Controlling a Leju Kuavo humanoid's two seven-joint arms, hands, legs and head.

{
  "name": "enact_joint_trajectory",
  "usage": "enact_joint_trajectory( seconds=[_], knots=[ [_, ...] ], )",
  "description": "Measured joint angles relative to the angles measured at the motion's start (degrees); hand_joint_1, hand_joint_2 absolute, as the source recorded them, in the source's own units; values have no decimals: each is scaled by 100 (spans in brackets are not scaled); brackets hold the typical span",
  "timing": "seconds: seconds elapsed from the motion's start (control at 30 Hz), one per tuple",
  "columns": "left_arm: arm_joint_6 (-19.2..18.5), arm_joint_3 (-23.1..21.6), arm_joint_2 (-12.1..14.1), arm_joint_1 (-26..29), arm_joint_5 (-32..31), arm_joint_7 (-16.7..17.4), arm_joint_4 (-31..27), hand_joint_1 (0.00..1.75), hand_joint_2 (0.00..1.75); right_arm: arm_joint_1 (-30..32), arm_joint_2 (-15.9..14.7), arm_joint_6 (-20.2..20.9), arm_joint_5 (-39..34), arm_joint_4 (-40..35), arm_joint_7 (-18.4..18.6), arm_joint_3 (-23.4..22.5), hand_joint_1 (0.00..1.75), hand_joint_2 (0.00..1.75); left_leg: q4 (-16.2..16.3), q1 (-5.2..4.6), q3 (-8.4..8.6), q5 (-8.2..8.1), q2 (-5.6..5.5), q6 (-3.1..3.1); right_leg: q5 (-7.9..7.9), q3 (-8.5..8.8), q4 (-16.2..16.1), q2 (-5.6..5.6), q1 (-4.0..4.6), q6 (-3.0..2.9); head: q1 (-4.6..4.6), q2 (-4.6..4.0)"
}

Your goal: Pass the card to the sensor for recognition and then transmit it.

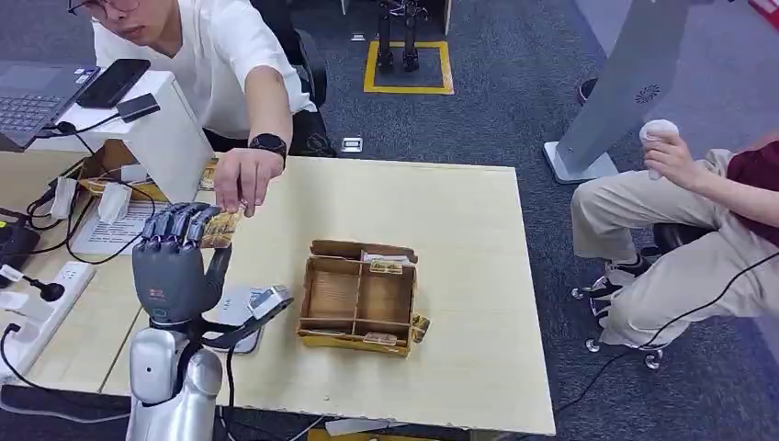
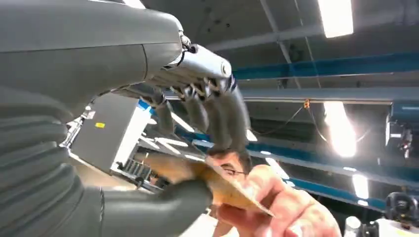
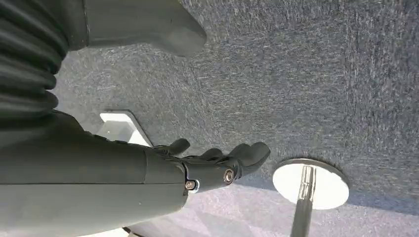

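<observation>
grey ribbed cover and thick thumb of the left robot hand (image 2: 163,163) sit closest to the left wrist camera, and the card (image 2: 222,190) is pinched there between that thumb and the darker fingers (image 2: 225,121) curled over it. the card looks thin, light and fairly stiff, a tan piece with a printed face, likely a little slick, so it probably wants a firm pinch on its flat faces near one end, leaving the far end free for someone else to take. from the head view the left robot hand (image 1: 174,257) is raised above the left part of the tabletop (image 1: 478,303), with the card (image 1: 220,228) sticking out past its fingertips toward a person's hand (image 1: 243,181), which reaches down and appears to touch the card's far edge. in the left wrist view the person's fingers lie under and around that free end. the handover seems to be under way; whether the person already bears the card's weight i cannot tell. a cardboard tray (image 1: 360,299) with compartments lies near the tabletop's middle. the right robot hand (image 3: 217,165) hangs over carpet, holding nothing, fingers loosely curled and apart.
</observation>
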Motion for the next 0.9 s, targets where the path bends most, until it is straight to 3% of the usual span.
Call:
enact_joint_trajectory(
  seconds=[0.23, 0.53, 0.9],
  knots=[
    [0, -52, -4, -11, 111, -177, 0, 175, 175, 4, 4, 0, -9, 0, -4, 0, 0, 175, 0, 0, 0, 0, 1, 0, 0, 0, 0, 0, 0, 0, 0, 0],
    [2, -46, -11, -10, 466, -678, 0, 175, 175, 10, 15, 0, -87, 0, -90, 0, 0, 175, 0, 0, 0, 0, 0, 0, 0, 3, 1, -1, 0, 0, 0, -2],
    [4, 175, -7, 33, 402, -695, 0, 175, 175, 69, 17, 0, -149, 0, -105, -24, 0, 175, 0, 0, 0, 0, -1, 0, 0, 4, 1, -2, 0, 0, 2, -2]
  ],
)
